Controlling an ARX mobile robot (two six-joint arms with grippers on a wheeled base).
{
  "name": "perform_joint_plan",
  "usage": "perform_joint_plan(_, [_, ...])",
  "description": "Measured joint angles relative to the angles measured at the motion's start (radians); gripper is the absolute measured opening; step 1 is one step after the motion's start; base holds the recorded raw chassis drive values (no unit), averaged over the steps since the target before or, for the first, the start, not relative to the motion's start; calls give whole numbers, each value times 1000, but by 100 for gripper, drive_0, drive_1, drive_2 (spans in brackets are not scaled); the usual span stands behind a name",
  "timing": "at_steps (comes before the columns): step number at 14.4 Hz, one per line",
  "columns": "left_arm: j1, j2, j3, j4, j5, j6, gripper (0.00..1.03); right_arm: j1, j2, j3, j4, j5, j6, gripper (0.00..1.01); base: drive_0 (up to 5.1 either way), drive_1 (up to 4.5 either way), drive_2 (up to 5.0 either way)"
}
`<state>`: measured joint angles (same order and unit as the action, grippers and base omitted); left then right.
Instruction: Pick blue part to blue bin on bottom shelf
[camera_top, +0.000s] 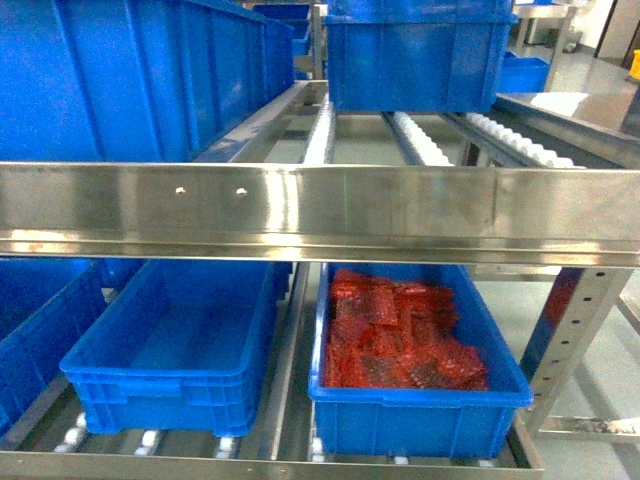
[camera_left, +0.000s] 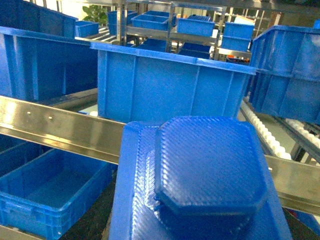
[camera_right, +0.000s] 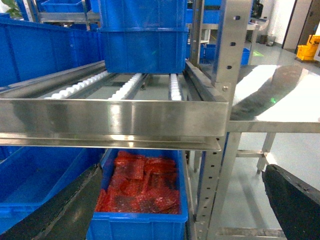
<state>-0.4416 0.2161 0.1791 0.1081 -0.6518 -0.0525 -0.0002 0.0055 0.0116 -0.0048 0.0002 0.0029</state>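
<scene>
**Part in hand, bin below the rail**

Head view: no arm shows. On the bottom shelf (camera_top: 290, 465) sit three crates side by side: one partly out of frame on the left, the blue bin (camera_top: 165, 350), with a bare smooth inside, in the middle, and the crate with red mesh packets (camera_top: 410, 345) on the right. A steel upper rail (camera_top: 320, 212) crosses in front, above all three.

Left wrist view: the blue part (camera_left: 207, 170), a ribbed slab with a raised octagonal boss, fills the lower frame right under the camera, so it seems carried by the left gripper; the fingers are partly hidden by it, but they stand just under half open. The blue bin (camera_left: 47, 195) lies lower left, beneath the rail (camera_left: 60, 127).

Right wrist view: only dark edges of the right gripper show at the frame's bottom corners; it is open, and nothing appears in it.

Judgement: transport is under way. Next, the part must drop below the rail, move left over the bin's opening, then be released.
</scene>
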Motion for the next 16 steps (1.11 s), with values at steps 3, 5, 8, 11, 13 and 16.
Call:
perform_joint_plan(3, [0, 0, 0, 0, 0, 0, 43, 0, 0, 0, 1, 0, 0, 98, -508, 229, 229])
perform_joint_plan(5, [0, 0, 0, 1, 0, 0, 43, 0, 0, 0, 2, 0, 0, 98, -507, 229, 229])
perform_joint_plan(8, [2, -1, 0, -2, -3, 0, 43, 0, 0, 0, 1, -3, 0, 98, 0, 0, 0])
perform_joint_plan(11, [2, -1, 0, 0, -3, 0, 43, 0, 0, 0, 0, -3, 0, 98, 0, 0, 0])
perform_joint_plan(13, [2, -1, 0, 0, -3, 0, 43, 0, 0, 0, 0, -3, 0, 98, 0, 0, 0])
perform_joint_plan(16, [2, -1, 0, 0, -2, 0, 43, 0, 0, 0, 0, -3, 0, 98, 0, 0, 0])
